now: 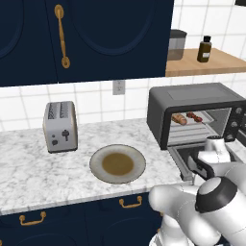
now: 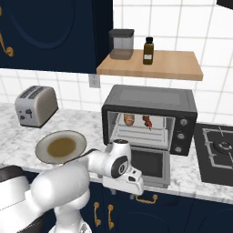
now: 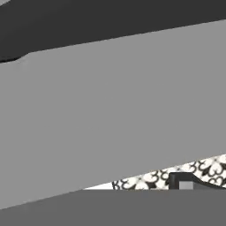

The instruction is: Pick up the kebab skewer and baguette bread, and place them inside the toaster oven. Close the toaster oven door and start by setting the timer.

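— While you look at the right base view, where do you find the food?

— You find the baguette bread (image 2: 129, 119) and the kebab skewer (image 2: 147, 120) on the rack inside the toaster oven (image 2: 150, 98), upper middle of the frame, loaf left of skewer and a little apart from it. In the left base view you see the same pair right of centre, the loaf (image 1: 179, 118) again to the left of the skewer (image 1: 194, 116).

— And the door?

— You see the toaster oven door (image 2: 146, 164) dropped flat, hanging out over the counter edge below the cavity. In the left base view it (image 1: 185, 154) lies at centre right, partly behind the arm.

— What about your gripper?

— You cannot make out its fingertips in either base view; the white hand sits low, just in front of the door's near edge. Its jaws stand released, as wide as they go, with nothing seen between them. In the hand view a broad grey slab crosses your frame, with a sliver of patterned floor tile at lower right.

— Anything else nearby?

— You have a brown-centred plate (image 2: 60, 146) at centre left and a silver toaster (image 2: 35, 105) above it at the left.
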Controlling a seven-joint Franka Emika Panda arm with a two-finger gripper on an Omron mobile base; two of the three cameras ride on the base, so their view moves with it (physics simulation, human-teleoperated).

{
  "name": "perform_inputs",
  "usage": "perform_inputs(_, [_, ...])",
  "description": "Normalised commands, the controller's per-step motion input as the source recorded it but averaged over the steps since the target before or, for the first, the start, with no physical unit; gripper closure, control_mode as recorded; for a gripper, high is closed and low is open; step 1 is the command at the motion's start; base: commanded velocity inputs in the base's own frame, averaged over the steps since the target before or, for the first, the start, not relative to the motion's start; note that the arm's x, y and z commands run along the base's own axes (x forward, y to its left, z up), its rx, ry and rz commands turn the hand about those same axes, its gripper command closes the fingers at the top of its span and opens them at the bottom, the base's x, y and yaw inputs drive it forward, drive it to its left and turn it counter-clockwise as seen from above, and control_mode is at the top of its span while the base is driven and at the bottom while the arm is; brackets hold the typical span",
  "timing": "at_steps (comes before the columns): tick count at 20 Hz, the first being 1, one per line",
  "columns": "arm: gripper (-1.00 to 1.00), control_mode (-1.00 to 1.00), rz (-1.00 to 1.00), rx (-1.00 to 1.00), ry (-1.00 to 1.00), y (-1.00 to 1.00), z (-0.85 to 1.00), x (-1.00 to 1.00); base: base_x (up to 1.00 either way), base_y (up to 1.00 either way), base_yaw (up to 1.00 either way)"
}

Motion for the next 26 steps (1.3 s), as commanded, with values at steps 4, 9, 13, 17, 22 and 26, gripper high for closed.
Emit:
perform_inputs(4, [-1.0,-1.0,0.04,0.0,-0.07,-0.02,-0.13,0.66,0.0,0.0,0.0])
perform_inputs(9, [-1.0,-1.0,0.0,0.0,-0.11,0.03,0.0,0.83,0.0,0.0,0.0])
perform_inputs(13, [-1.0,-1.0,0.0,0.0,-0.18,0.13,0.09,1.0,0.0,0.0,0.0])
perform_inputs(17, [-1.0,-1.0,0.0,0.0,-0.21,0.21,0.36,1.0,0.0,0.0,0.0])
perform_inputs(22, [-1.0,-1.0,0.0,0.0,-0.38,0.49,0.29,1.0,0.0,0.0,0.0])
perform_inputs(26, [-1.0,-1.0,0.0,-0.01,-0.43,0.75,0.11,1.0,0.0,0.0,0.0])
